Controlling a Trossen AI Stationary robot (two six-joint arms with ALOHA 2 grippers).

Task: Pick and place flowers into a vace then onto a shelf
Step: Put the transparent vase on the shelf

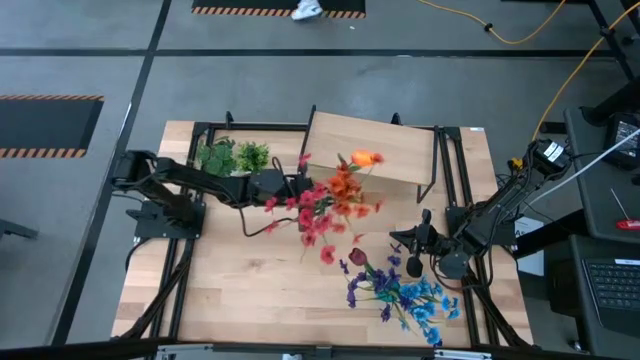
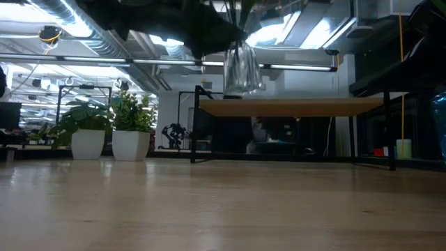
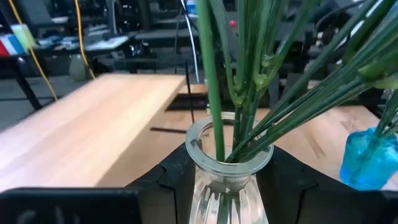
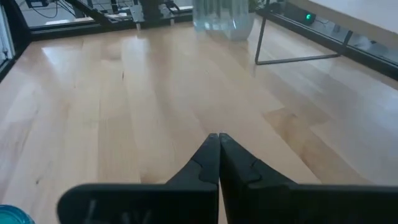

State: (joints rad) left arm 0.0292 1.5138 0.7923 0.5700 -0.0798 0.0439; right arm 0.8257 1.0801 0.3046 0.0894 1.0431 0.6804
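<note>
The flowers, a bunch of red and orange blossoms on long green stems, stand in a clear glass vase. The left claw holds that vase by its neck, one dark finger on each side of the glass. In the low view the vase hangs in the air, well clear of the desk and higher than the shelf behind it. From above, the bunch sits over the middle of the desk, just beside the shelf's near edge, with the top orange bloom reaching over the board.

A second bunch of blue and purple flowers stands in a blue glass vase on the desk near the front right corner. The right claw waits just beside them, low over the wood, its fingers pressed together on nothing.

Two small potted plants stand at the back left of the desk, beside the left arm.
</note>
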